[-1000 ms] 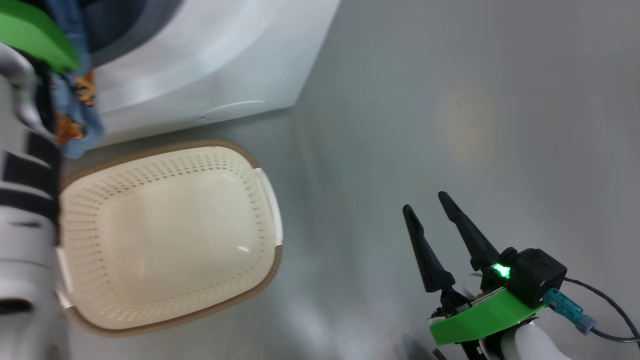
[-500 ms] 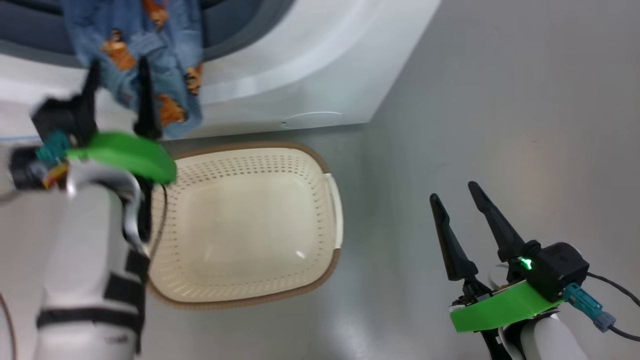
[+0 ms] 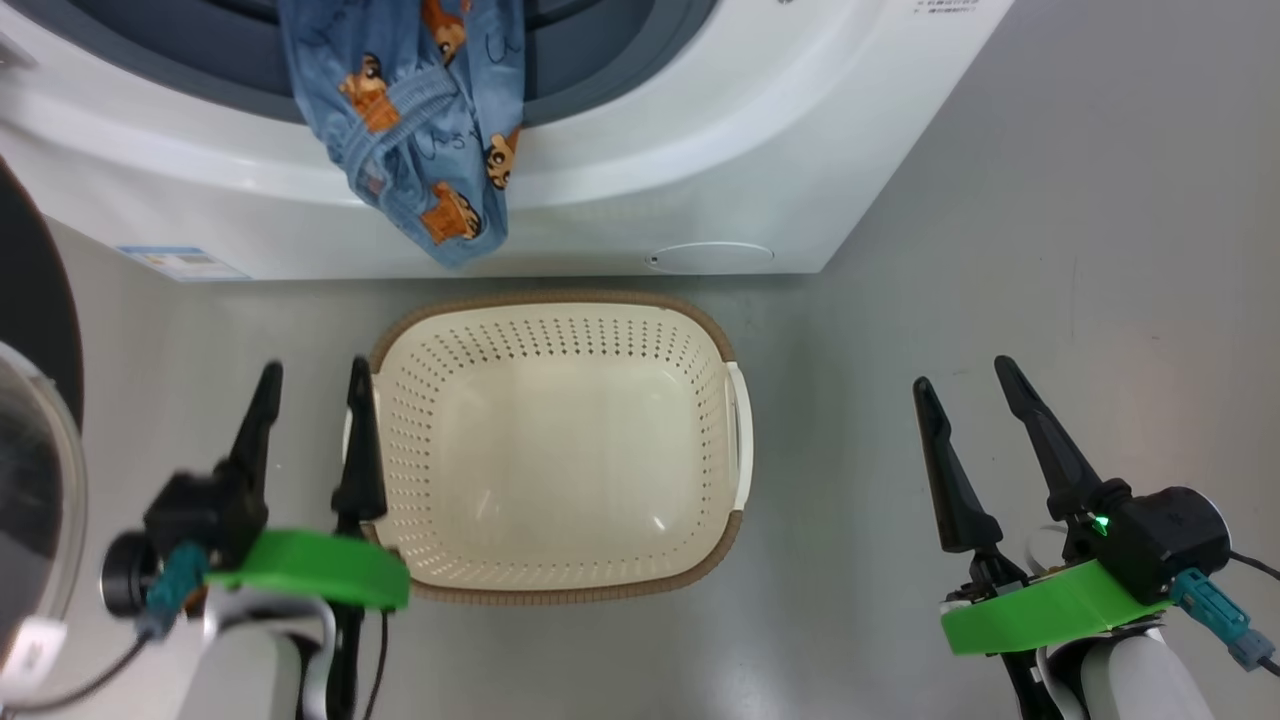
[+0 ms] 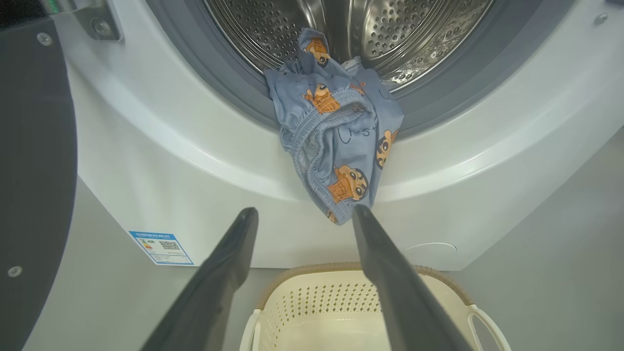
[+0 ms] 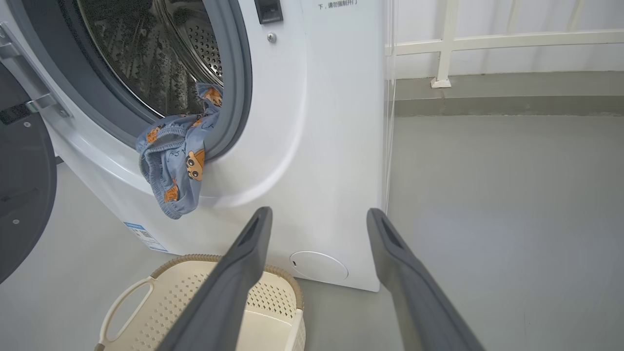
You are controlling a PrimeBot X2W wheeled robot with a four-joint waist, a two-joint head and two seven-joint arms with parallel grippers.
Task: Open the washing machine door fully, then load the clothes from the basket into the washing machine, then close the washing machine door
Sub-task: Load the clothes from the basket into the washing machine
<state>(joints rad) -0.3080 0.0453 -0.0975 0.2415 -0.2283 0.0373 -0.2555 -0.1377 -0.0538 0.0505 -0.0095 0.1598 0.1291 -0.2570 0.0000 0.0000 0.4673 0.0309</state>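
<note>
The clothes (image 3: 410, 130) overhang the washing machine (image 3: 700, 150); left hand (image 3: 314, 366) and right hand (image 3: 962, 372) gape empty.

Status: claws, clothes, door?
Both open, empty: left claw, right claw. Blue clothes hang half out of washing machine; basket empty; washing machine door open. Hanging fabric likely fouls closing.

The head view looks steeply down on the basket (image 3: 560, 340); both wrist views face the washing machine (image 4: 146, 161), basket below.

One basket (image 3: 552, 336), one washing machine (image 3: 700, 150), one garment (image 3: 420, 120)
</note>
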